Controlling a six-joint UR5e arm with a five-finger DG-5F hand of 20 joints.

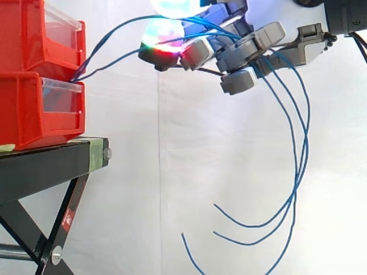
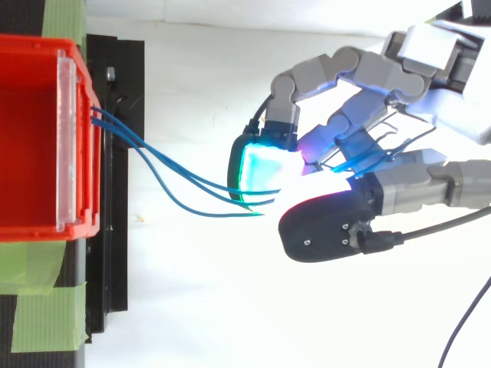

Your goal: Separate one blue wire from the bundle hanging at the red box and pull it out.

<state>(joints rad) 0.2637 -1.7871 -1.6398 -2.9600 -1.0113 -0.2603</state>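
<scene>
Thin blue wires (image 2: 116, 132) emerge as a bundle from between the two stacked red bins (image 1: 28, 114) at left and arc rightward into the robot's hand (image 1: 252, 48). Past the hand they hang down in long loops at right, with loose ends curling back left. The hand's fingers are curled around several strands, its pads (image 2: 265, 165) glowing cyan and white, above and to the right of the black stand (image 1: 46, 166).

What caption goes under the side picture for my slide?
Robot hand holds blue wires running from the red bins, ends dangling.
</scene>
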